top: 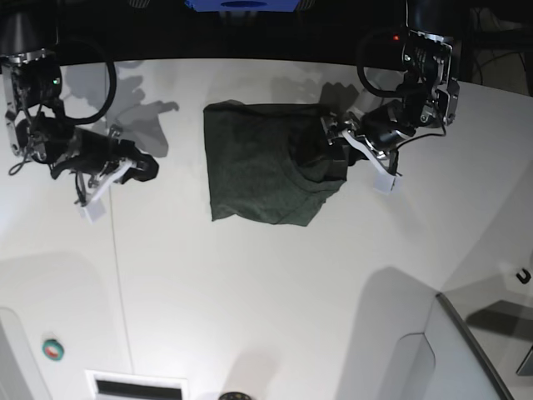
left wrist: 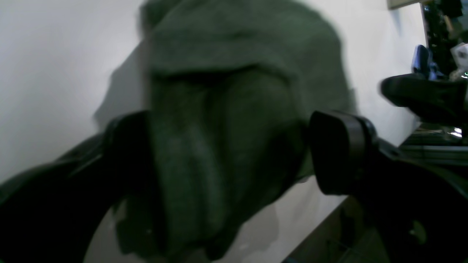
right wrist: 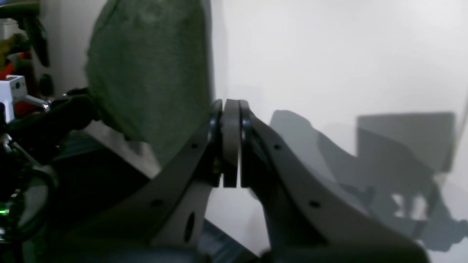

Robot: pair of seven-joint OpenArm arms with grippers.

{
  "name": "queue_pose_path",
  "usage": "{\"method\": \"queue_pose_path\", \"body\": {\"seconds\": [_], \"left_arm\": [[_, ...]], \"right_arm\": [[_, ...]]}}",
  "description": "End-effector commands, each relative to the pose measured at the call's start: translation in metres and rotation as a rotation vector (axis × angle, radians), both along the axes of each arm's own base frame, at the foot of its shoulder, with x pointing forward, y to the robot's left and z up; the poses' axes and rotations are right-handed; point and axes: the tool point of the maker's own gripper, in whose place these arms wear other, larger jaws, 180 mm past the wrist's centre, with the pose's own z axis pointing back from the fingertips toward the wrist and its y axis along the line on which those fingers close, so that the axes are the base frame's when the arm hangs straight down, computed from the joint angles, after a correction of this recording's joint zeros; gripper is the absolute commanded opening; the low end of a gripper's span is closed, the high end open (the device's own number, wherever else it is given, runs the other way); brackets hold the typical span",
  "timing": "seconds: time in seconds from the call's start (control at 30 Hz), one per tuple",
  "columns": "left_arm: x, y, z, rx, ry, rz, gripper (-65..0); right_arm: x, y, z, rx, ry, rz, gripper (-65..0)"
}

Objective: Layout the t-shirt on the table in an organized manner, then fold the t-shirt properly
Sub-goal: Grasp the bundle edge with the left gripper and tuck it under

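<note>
T-shirt [top: 258, 171] lay partly folded mid-desk [top: 266, 292]. Left claw [left wrist: 234, 153] gaped, cloth apparently loose between its jaws; right claw [right wrist: 231, 120] pressed together, off the t-shirt's far side. Folding underway; next fold needs regrasping.

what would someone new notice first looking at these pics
The dark green t-shirt stands out at once, lying partly folded on the far middle of the white table. Next comes the left gripper at the shirt's edge, jaws wide open around a fold of fabric. The right gripper sits shut and empty, well away from the cloth.
</note>
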Motion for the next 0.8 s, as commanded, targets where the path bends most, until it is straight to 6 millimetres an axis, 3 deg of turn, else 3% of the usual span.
{"method": "queue_pose_path", "body": {"seconds": [0.0, 0.23, 0.4, 0.5, 0.63, 0.67, 0.77], "left_arm": [[0.013, 0.002, 0.011, -0.016, -0.044, 0.009, -2.5], [0.002, 0.007, -0.019, -0.025, 0.056, 0.040, -2.6], [-0.010, -0.024, -0.037, 0.047, 0.090, -0.071, -5.4], [-0.012, -0.027, -0.043, 0.086, 0.099, -0.098, -21.4], [-0.006, -0.025, -0.042, 0.114, 0.088, -0.116, -58.7], [-0.005, -0.024, -0.042, 0.116, 0.089, -0.116, -65.0], [0.009, -0.009, -0.035, 0.150, 0.064, -0.119, -65.0]], "right_arm": [[0.011, -0.003, 0.012, 0.014, -0.049, -0.003, -64.4], [0.012, -0.003, 0.013, 0.014, -0.052, -0.003, -64.4], [0.013, -0.002, 0.013, 0.015, -0.055, -0.005, -64.4], [0.014, -0.008, 0.014, 0.014, -0.056, -0.023, -64.4], [0.012, -0.040, 0.014, 0.009, -0.059, -0.130, -64.4], [0.013, -0.049, 0.015, 0.006, -0.061, -0.156, -64.4], [0.008, -0.079, 0.017, -0.011, -0.064, -0.244, -64.4]]}}
